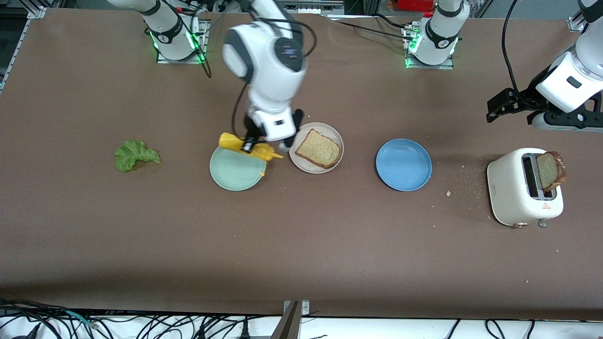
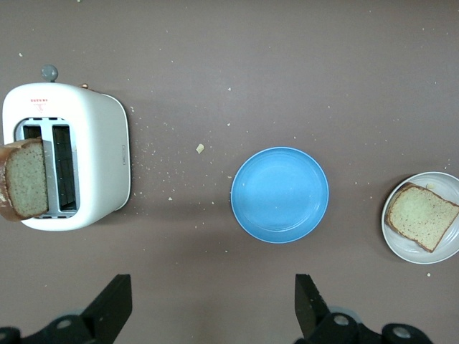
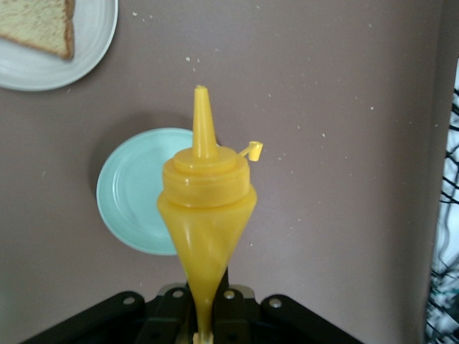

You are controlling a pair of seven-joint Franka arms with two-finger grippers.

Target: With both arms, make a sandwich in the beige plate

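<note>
Bread slice (image 1: 318, 149), 1, on beige plate (image 1: 329, 132), between mint green plate (image 1: 231, 174) and blue plate (image 1: 403, 164). Right gripper (image 1: 248, 145) clamped on yellow squeeze bottle (image 1: 249, 147) above mint plate. Left gripper (image 2: 213, 308) spread apart, waiting over table near toaster (image 1: 516, 193); toaster's red label unreadable.

The brown worktop (image 1: 301, 245) carries three plates: mint (image 1: 234, 172), beige (image 1: 316, 148), blue (image 1: 403, 164). A lettuce leaf (image 1: 135, 155), toaster (image 1: 524, 187) and crumbs (image 1: 448, 193) also lie there.
</note>
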